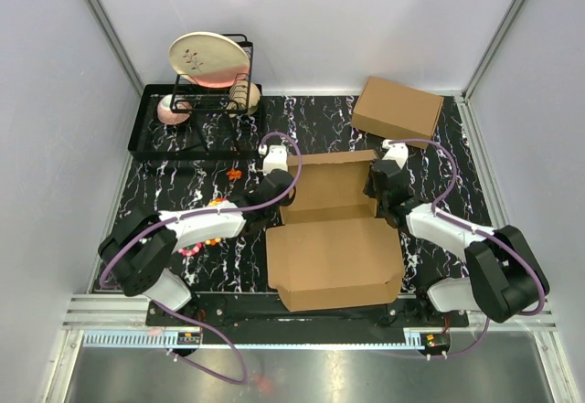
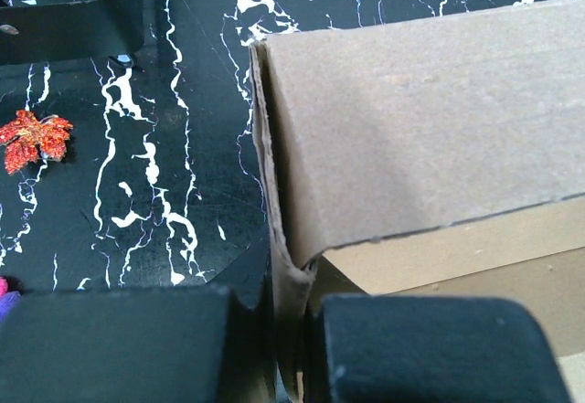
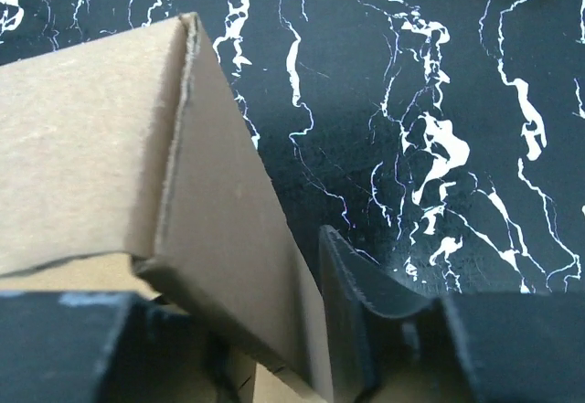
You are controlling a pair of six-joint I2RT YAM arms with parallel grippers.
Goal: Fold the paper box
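Note:
The paper box lies in the middle of the black marbled mat, a brown cardboard mailer with its wide panel toward me and its back section raised between the two arms. My left gripper is at the box's left side wall. In the left wrist view that gripper is shut on the thin upright cardboard wall. My right gripper is at the right side wall. In the right wrist view it straddles the tilted cardboard wall, a narrow gap showing beside the right finger.
A made-up brown box sits at the back right. A black tray at the back left holds a wire rack with a plate and a pink bowl. A red leaf and small coloured pieces lie left of the box.

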